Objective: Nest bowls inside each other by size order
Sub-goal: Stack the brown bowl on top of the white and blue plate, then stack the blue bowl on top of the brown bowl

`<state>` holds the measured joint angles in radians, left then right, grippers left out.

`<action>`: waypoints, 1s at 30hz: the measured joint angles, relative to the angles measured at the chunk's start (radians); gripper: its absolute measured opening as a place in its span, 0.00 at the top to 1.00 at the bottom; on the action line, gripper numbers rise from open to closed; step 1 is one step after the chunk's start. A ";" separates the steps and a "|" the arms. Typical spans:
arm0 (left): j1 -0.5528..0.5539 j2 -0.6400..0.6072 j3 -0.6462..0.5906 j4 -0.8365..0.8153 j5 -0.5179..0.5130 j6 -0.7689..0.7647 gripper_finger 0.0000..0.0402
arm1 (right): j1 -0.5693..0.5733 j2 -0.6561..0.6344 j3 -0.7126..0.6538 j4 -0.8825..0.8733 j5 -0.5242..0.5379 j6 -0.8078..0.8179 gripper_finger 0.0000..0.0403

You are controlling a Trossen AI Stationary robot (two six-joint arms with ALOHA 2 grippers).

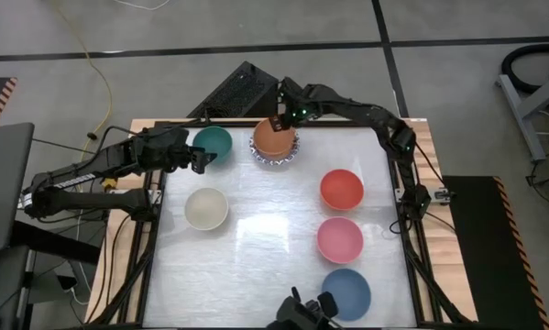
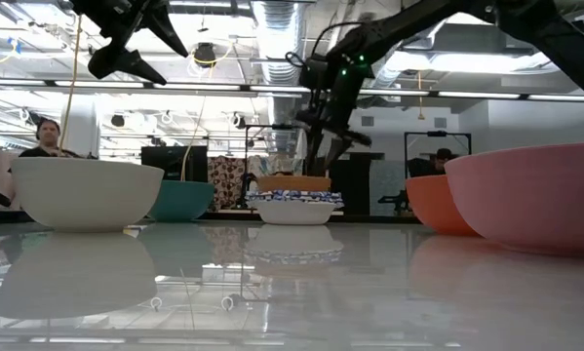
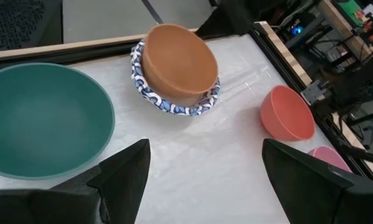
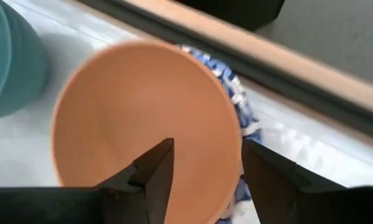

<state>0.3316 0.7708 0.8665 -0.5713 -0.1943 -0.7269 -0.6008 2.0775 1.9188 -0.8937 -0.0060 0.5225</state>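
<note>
An orange bowl (image 1: 274,137) sits a little tilted inside a white bowl with a blue patterned rim (image 3: 174,106) at the table's far edge. My right gripper (image 4: 205,155) hangs open just above the orange bowl's far rim and touches nothing; the low view shows its fingertips (image 2: 323,161) clear of the bowl. My left gripper (image 1: 201,160) hovers open above the table beside the teal bowl (image 1: 213,142). Standing alone on the table are a cream bowl (image 1: 205,208), a red bowl (image 1: 341,189), a pink bowl (image 1: 339,239) and a blue bowl (image 1: 347,292).
A wooden frame (image 1: 411,128) runs around the white tabletop. A dark device (image 1: 301,312) stands at the near edge beside the blue bowl. A black slab (image 1: 242,89) lies beyond the far edge. Bare tabletop lies in the middle, between the cream and red bowls.
</note>
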 joint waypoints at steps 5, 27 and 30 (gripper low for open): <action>0.000 0.000 0.000 0.000 0.025 0.013 0.26 | -0.004 0.003 0.119 -0.150 0.053 -0.075 0.49; 0.000 0.001 0.000 -0.052 0.055 0.035 0.26 | 0.419 -0.379 0.377 -0.681 0.031 0.036 0.49; 0.000 0.002 0.000 -0.052 0.053 0.035 0.26 | 0.564 -0.456 0.333 -0.674 0.042 0.143 0.49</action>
<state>0.3317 0.7727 0.8661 -0.6228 -0.1413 -0.6922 -0.0371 1.6211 2.2518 -1.5675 0.0364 0.6652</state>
